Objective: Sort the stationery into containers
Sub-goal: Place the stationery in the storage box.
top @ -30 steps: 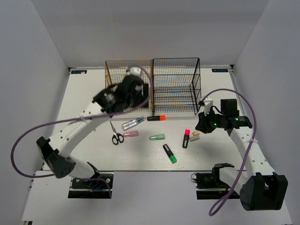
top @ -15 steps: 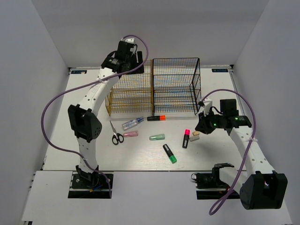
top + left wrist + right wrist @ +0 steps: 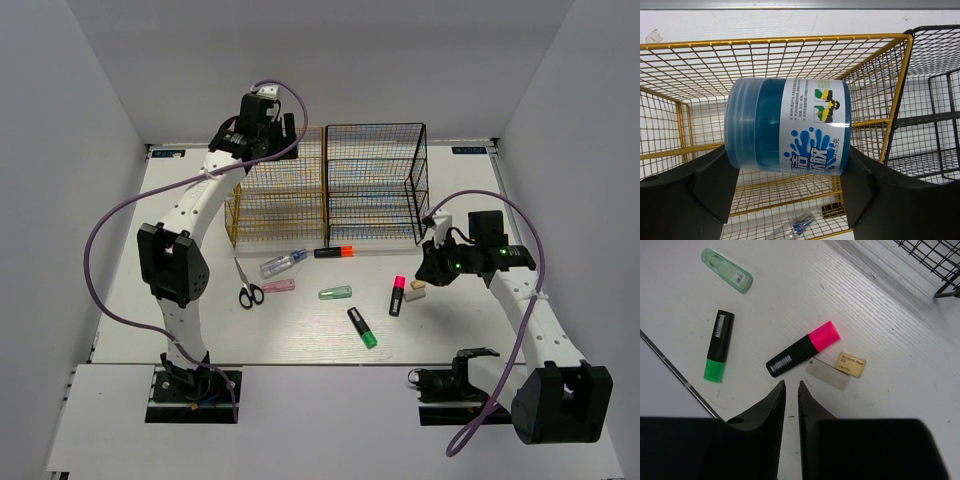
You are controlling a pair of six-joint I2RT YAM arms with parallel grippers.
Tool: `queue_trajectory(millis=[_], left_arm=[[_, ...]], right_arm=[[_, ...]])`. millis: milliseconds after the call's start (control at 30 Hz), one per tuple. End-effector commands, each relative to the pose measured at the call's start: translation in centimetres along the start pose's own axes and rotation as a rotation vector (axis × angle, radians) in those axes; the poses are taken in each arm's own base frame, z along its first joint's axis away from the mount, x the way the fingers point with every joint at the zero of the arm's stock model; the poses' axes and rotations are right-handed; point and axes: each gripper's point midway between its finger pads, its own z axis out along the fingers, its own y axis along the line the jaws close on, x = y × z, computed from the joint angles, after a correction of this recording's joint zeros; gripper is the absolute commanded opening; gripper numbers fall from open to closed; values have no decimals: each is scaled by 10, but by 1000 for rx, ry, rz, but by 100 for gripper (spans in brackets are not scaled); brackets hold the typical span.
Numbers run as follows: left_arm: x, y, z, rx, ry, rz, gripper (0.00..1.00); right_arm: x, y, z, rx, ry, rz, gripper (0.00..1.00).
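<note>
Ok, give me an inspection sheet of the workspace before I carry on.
Surface: white table, stationery scattered on it.
Job's things: blue jar held at top of gold rack; black rack beside it; scissors, clear pen, pink capsule, green capsule, orange highlighter, green highlighter, pink highlighter, eraser on table.
Clutter: grey slip beside eraser.
Claws: left claw shut on blue jar; right claw nearly shut, empty, near pink highlighter.
Cables: purple cable loops off each arm, clear of the items.
Surroundings: white walls, nothing else seen.

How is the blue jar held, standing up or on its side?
On its side: the blue jar lies crosswise in the left end effector, its label print turned sideways.
</note>
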Motion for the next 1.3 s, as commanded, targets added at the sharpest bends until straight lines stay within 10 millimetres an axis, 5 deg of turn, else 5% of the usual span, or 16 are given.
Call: queue_trajectory(millis=[0,133,200,333,1067,1267], left_arm=[[-22,-5,-22,25,-69,37,3],[-15,-2,-17,6,-43,55,25],[-16,1,-18,-8,-45,56,49],[-17,0,-15,-19,-40,67,63],[-14,8,2,-156,-57,121,94],[-19,7,-1,-163,-77,118,95]], right_arm=[[-6,2,-2,-16,-13,-20,20],[-5,3,-2,-18,-8,-16,23],[-5,2,-2,-15,-9,-18,25],[-5,3,-2,-19,-8,-16,26],[-5,4,-3,-22,-11,-27,30],[-5,4,-4,-21,-13,-23,30]])
